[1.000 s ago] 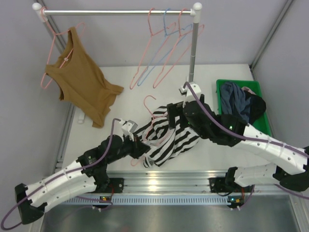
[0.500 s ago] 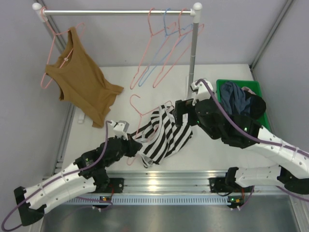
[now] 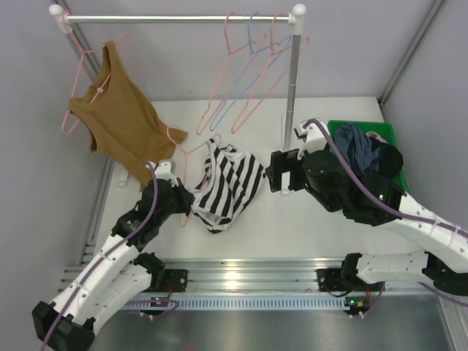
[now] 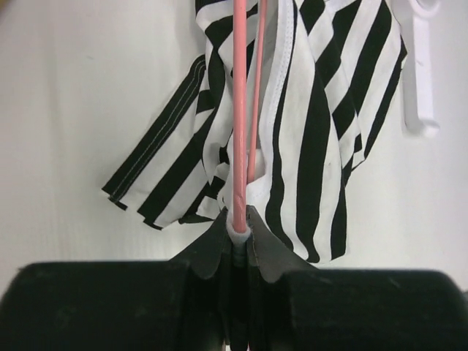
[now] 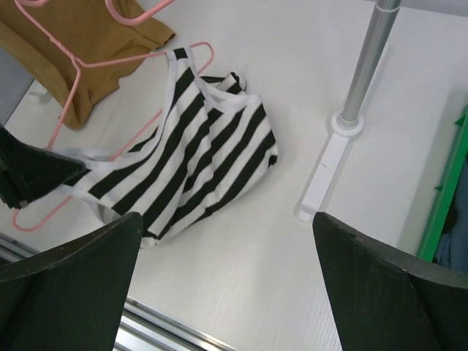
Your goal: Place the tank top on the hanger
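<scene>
Pinching the pink wire of the hanger (image 4: 239, 110), the left gripper (image 4: 240, 228) is seen with its jaws pressed nearly together on it; whether cloth is caught there as well cannot be told. The black-and-white striped tank top (image 3: 228, 186) is found bunched on the white table (image 3: 307, 234), between the two grippers, and it is draped over the hanger's wires. The hanger's hook is seen sticking out beyond the cloth toward the brown top (image 3: 121, 121), which is hung from the rail on a pink hanger of its own. The right gripper (image 3: 276, 172) is held just beside the tank top, apart from it, with its fingers spread wide and nothing between them. The rack post (image 3: 292, 80) is stood near the striped cloth, and a green bin (image 3: 333, 139) of dark garments is set behind the right arm.
</scene>
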Tool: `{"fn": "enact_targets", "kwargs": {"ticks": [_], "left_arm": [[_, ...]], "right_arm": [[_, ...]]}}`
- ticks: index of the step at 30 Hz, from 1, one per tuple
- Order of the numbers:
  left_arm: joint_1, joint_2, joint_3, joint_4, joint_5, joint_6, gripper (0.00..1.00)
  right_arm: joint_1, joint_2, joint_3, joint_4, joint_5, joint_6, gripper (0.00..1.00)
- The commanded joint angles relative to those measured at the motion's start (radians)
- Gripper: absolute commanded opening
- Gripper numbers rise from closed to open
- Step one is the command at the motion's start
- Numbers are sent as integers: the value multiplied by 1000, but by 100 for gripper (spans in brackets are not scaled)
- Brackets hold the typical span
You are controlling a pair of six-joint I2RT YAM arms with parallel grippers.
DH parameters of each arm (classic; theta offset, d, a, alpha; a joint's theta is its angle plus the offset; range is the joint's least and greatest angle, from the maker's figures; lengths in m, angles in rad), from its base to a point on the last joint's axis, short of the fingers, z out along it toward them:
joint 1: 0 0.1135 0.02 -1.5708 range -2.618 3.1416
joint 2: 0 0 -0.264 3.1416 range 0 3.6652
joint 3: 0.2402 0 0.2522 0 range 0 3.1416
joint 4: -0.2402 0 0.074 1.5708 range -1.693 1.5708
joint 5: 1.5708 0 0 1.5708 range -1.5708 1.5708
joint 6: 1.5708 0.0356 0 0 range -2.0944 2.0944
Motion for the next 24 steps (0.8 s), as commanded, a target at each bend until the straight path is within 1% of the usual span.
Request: {"fn": "enact_targets", "kwargs": {"ticks": [1,3,13,14,18,24], "left_arm": [[157,29,85,88,165,88,0],[203,67,140,71,165,129,0],[345,190,403,-30,165,314,0],[358,199,439,-41,198,336,0],[446,233,518,-81,246,390,0],[483,297,657,-105,266,430,0]], "right_arm": [[16,-25,59,-19,7,-13,100],[17,-25,62,-32,7,-11,100],[16,-26,94,-58,-1,-39,100],[16,-25,98,-61,-2,-42,100],[16,-26,105,-67,-2,-48,100],[16,-23,112,-70,-9,-54,100]]}}
